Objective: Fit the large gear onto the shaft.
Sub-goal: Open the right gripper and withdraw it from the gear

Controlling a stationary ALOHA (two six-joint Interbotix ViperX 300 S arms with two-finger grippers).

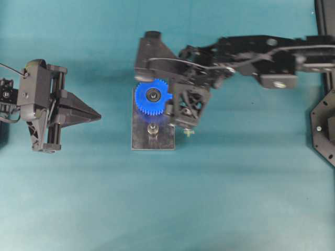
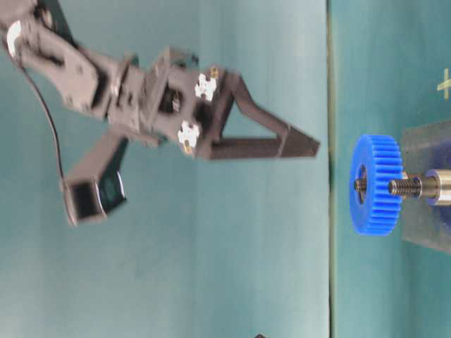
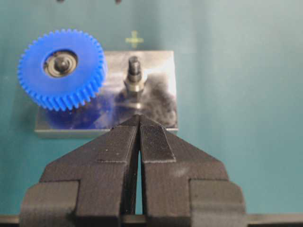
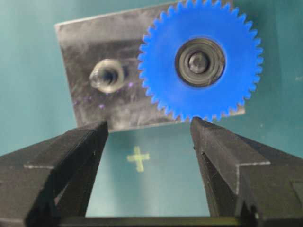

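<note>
The large gear (image 1: 152, 97) (image 3: 61, 68) (image 4: 201, 59), bright blue, sits over the shaft (image 4: 198, 62) at the far end of the grey plate (image 1: 153, 142). The pin's tip shows inside the dark hub. In the table-level view the gear (image 2: 377, 184) stands off the plate, on the pin. My right gripper (image 4: 149, 124) is open just off the plate's right edge, with nothing between its fingers. My left gripper (image 3: 139, 118) (image 1: 98, 116) is shut and empty, well to the left of the plate and pointing at it.
A second, bare pin (image 1: 153, 130) (image 3: 134, 78) (image 4: 109, 75) stands on the plate's near half. A small yellow cross (image 4: 138, 158) (image 3: 134, 39) marks the teal table right of the plate. The right arm (image 1: 251, 52) reaches in from the upper right.
</note>
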